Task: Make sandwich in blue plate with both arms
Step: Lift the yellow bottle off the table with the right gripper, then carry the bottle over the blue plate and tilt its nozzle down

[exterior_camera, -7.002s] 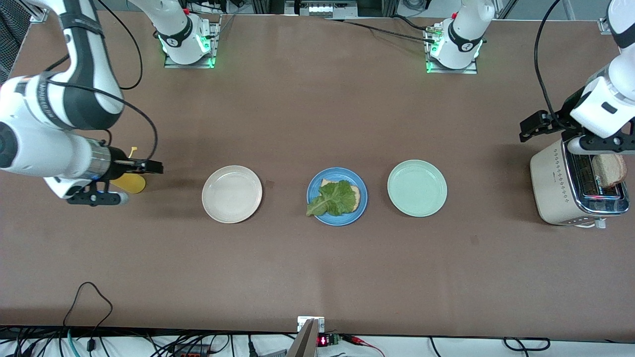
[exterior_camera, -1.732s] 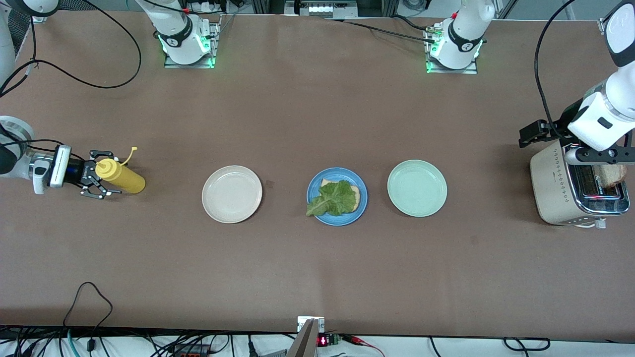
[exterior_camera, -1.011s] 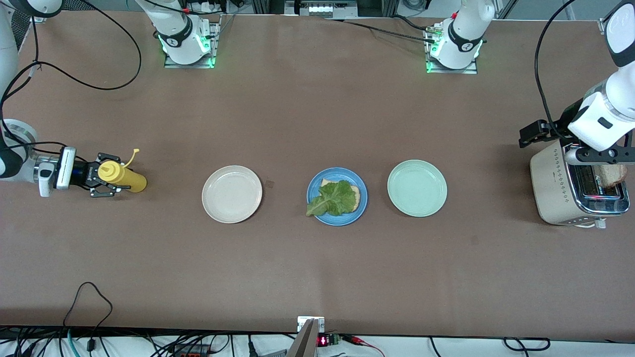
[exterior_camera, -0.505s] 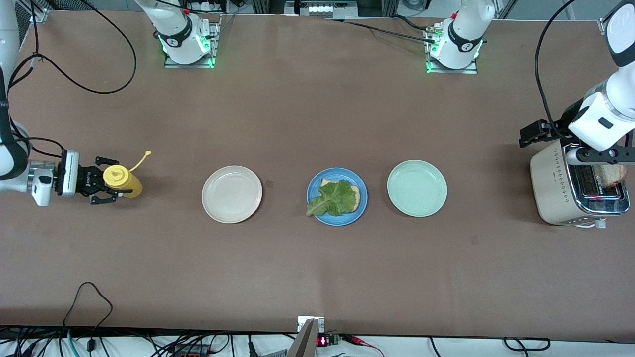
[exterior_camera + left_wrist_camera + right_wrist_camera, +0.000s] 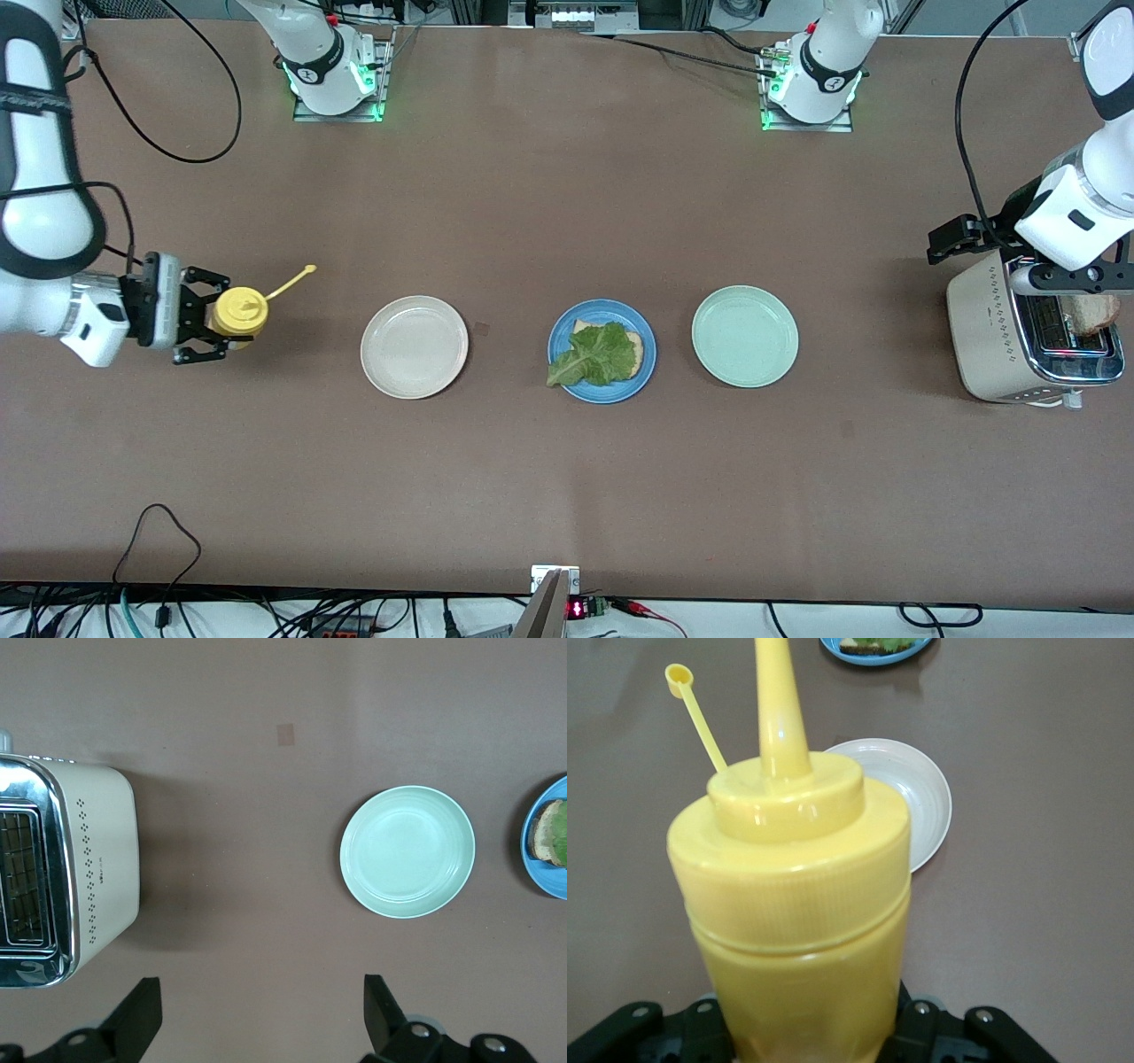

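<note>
The blue plate sits mid-table with a bread slice on it and a ruffled lettuce leaf on top; its edge also shows in the wrist views. A second bread slice sticks out of the toaster. My right gripper is shut on a yellow squeeze bottle, held upright over the table at the right arm's end, cap strap sticking out. My left gripper hangs open and empty above the toaster's edge.
A beige-white plate lies between the bottle and the blue plate. A pale green plate lies between the blue plate and the toaster. Cables trail along the table's near edge.
My right gripper closed on the yellow bottle, lifted it and carried it a little toward the beige-white plate. The left arm has not moved.
</note>
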